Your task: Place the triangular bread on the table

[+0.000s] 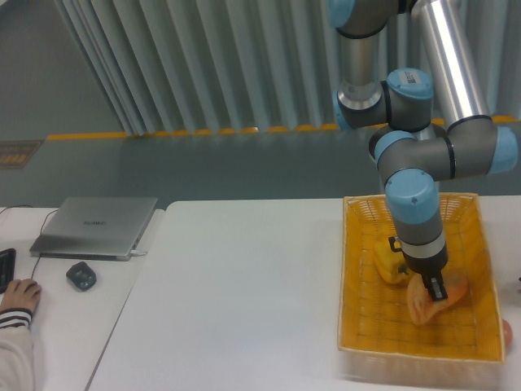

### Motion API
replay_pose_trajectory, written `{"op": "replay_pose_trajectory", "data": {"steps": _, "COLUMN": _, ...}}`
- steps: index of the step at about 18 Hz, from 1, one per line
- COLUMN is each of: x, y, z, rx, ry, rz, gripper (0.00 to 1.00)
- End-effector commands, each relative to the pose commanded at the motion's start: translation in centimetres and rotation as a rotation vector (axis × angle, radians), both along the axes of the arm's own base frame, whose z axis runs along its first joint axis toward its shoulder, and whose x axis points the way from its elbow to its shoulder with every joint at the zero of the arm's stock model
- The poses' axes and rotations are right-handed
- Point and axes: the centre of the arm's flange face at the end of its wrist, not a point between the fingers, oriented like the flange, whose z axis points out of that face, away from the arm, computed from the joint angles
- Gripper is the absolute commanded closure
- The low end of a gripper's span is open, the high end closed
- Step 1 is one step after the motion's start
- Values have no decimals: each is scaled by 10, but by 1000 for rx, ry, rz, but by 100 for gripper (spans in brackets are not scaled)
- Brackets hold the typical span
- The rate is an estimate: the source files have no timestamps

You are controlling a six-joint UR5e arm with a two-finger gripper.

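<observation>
Triangular bread (433,303) sits inside the basket (356,269) at far right, not yet on the counter (244,293); the hand (440,291) is down on it, dark fingers pressed at the wedge's upper face; whether they grip the bread or only touch it I cannot tell.

Left to right: a person's hand (19,295) at the left edge; a small dark mouse-like object (80,276); a closed grey laptop (96,226), flat, matte; then a broad stretch of white, smooth counter; then the yellow woven basket, rectangular, ribbed weave, raised walls; in it a glossy yellow pepper (389,262), just beside the bread on its left.

Bread: orange-tan, matte, rounded corners; judged light and slightly compliant.

Step, by judgement: grasp phase, at or just after contact. Next move calls for a confirmed grip, a straight lift clear of the basket wall, then travel left over open counter before lowering; risk of nudging the pepper or catching the rim.
</observation>
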Motion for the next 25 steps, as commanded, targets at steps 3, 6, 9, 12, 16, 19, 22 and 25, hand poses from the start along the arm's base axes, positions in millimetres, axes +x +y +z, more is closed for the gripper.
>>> {"op": "replay_pose_trajectory", "data": {"steps": 3, "x": -2, "y": -2, "z": 14, "rx": 11, "ry": 2, "rz": 8, "gripper": 76}}
{"op": "replay_pose_trajectory", "data": {"steps": 6, "x": -9, "y": -1, "z": 32, "rx": 32, "ry": -35, "rz": 22, "gripper": 76}}
{"op": "replay_pose_trajectory", "data": {"steps": 9, "x": -11, "y": -2, "z": 46, "rx": 51, "ry": -22, "rz": 29, "gripper": 76}}
{"op": "replay_pose_trajectory", "data": {"steps": 12, "x": -16, "y": -10, "z": 61, "rx": 68, "ry": -8, "rz": 47, "gripper": 76}}
{"op": "replay_pose_trajectory", "data": {"steps": 16, "x": -36, "y": -19, "z": 90, "rx": 118, "ry": -7, "rz": 96, "gripper": 76}}
{"op": "replay_pose_trajectory", "data": {"steps": 19, "x": -58, "y": -28, "z": 106, "rx": 149, "ry": 17, "rz": 134, "gripper": 76}}
{"op": "replay_pose_trajectory", "data": {"steps": 22, "x": -78, "y": -38, "z": 117, "rx": 177, "ry": 52, "rz": 167, "gripper": 76}}
{"op": "replay_pose_trajectory", "data": {"steps": 25, "x": -98, "y": -50, "z": 118, "rx": 196, "ry": 70, "rz": 226, "gripper": 76}}
